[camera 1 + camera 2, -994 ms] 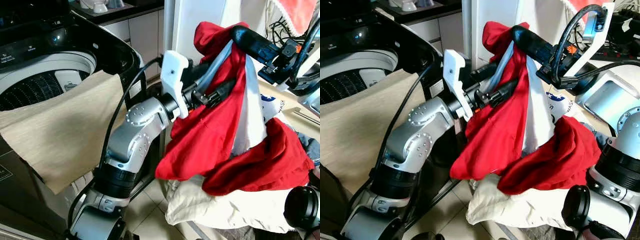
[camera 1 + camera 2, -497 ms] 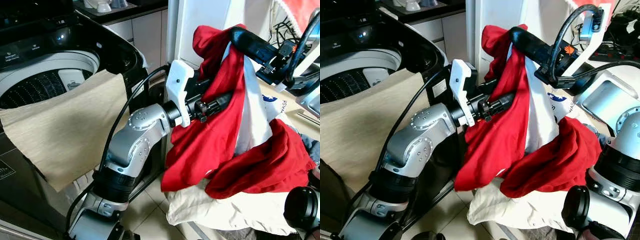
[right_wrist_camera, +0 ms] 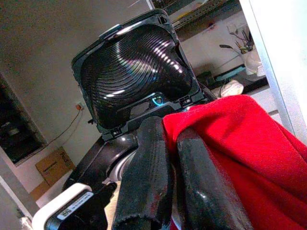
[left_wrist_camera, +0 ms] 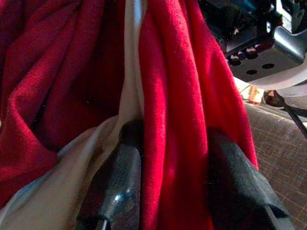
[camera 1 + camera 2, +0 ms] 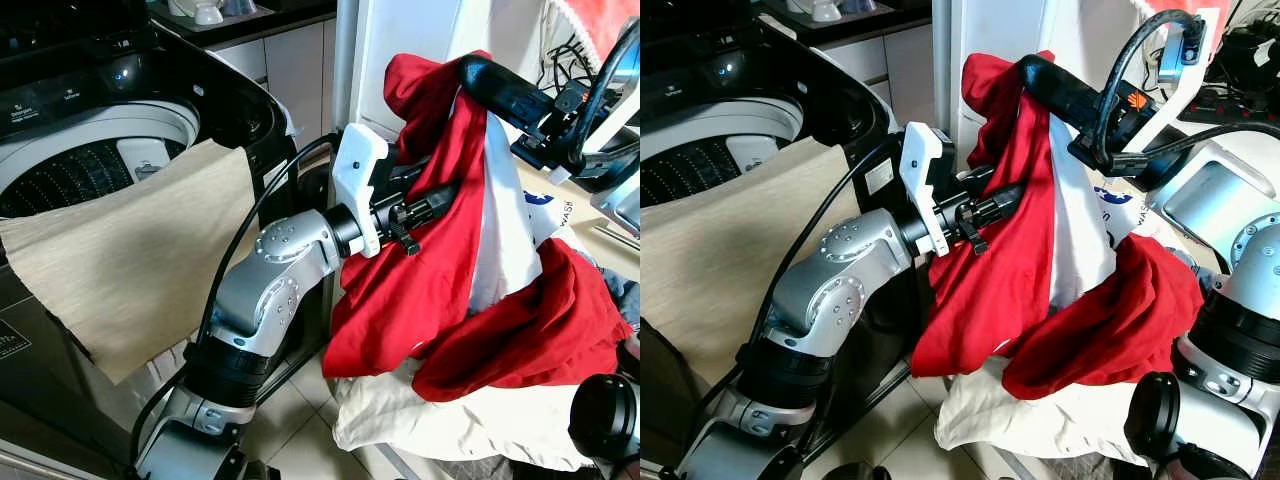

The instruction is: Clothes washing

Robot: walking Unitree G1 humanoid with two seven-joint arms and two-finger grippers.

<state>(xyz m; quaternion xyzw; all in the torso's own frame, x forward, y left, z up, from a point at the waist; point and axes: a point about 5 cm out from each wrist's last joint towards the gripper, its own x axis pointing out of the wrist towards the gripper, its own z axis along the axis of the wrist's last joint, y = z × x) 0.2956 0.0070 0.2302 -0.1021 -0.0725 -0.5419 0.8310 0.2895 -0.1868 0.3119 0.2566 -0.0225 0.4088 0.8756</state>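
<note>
Step in hand looks like carrying the red garment (image 5: pixel 420 290) over to the open top-load washing machine (image 5: pixel 90 150) on the robot's left. To do it well: get both grips firm, lift high enough that the low-hanging folds clear the machine's rim, swing both arms together so the cloth doesn't stretch or slip, and let go only once the bulk hangs over the drum (image 5: pixel 70 180). The right gripper (image 5: pixel 1040 78) is raised highest, its two fingers nearly closed and pinching the top edge of the garment, which drapes down from it. The left gripper (image 5: pixel 425 205) is lower and pushed into the cloth; the left wrist view has its fingers (image 4: pixel 120 177) partly open with a thick red fold lying loose between them and a white strip running beside one finger. The garment is soft matte knit, bright red with a white panel (image 5: pixel 505 240), heavily bunched and hanging in loose folds in front of the robot, just beside the machine. Below it sits a cream cloth heap (image 5: pixel 440 420), rumpled and thick. A beige woven sheet (image 5: pixel 120 270) drapes flat over the machine's front rim, partly covering the opening, and could snag the load. The drum is perforated metal; the raised lid (image 3: pixel 134 72) is glossy black with ribbed rings.
</note>
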